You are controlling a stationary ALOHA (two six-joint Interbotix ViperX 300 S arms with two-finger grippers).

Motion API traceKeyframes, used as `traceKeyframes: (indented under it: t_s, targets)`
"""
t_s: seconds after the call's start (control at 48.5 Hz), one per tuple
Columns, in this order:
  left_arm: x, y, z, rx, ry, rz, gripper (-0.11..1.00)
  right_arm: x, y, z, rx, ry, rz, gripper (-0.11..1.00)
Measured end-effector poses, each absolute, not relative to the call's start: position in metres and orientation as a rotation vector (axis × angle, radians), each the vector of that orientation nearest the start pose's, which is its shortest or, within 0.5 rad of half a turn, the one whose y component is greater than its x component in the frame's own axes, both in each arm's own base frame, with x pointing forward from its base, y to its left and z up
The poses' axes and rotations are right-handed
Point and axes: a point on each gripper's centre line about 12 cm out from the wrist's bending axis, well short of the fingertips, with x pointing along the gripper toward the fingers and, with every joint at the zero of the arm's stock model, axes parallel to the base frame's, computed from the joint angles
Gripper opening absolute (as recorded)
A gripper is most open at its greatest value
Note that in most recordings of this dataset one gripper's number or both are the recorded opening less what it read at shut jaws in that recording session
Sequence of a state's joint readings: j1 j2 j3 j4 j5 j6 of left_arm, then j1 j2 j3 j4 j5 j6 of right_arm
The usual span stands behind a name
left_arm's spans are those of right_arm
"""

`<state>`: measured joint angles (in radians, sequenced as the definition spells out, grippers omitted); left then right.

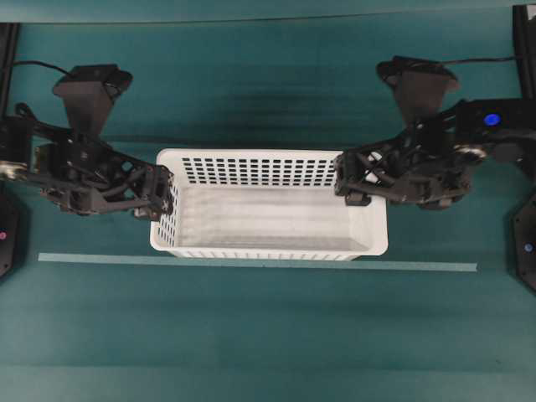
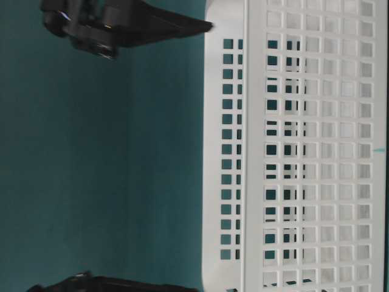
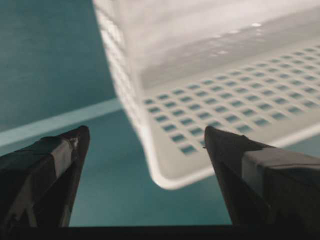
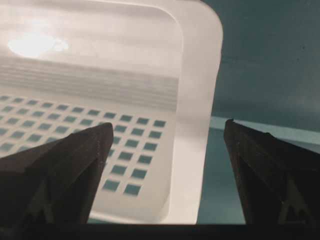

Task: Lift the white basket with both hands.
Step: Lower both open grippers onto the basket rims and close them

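1. While the teal table (image 1: 268, 335) fills every view, a thin pale strip (image 1: 251, 262) runs across it in the overhead view, just in front of the basket's near wall.
2. Resting on that table midway between the two arms, the white basket (image 1: 268, 218) sits with its long sides across the overhead view; its walls are rows of small slots and its floor is solid.
3. At the basket's left short end is the left gripper (image 1: 164, 194), reaching in from the left. Its jaws stand wide apart; the left wrist view shows one finger (image 3: 55, 165) outside the basket over the table and the other (image 3: 250, 170) on the inner side, the rim between them, with a gap either side. It holds nothing.
4. At the right short end is the right gripper (image 1: 350, 182), likewise spread wide. The right wrist view shows one finger (image 4: 70, 160) over the basket's inside and the other (image 4: 265, 165) outside, the corner rim between them and untouched. Nothing is in its grasp.
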<state>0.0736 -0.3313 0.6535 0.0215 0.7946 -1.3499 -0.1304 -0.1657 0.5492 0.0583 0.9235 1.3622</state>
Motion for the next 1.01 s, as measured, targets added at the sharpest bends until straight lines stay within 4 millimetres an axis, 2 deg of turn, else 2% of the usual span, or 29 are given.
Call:
traceKeyframes:
  t_s: [0.268, 0.515, 1.01]
  targets:
    - [0.304, 0.028, 0.204, -1.221, 0.893, 0.826, 0.96, 0.318, -0.032, 0.176, 1.283, 1.082, -1.013, 0.93]
    - [0.310, 0.029, 0.183, -1.214, 0.913, 0.839, 0.95, 0.314, -0.031, 0.155, 1.362, 0.999, -1.025, 0.93]
    - [0.314, 0.030, 0.177, -1.216, 0.907, 0.835, 0.94, 0.314, -0.031, 0.145, 1.372, 0.992, -1.035, 0.92]
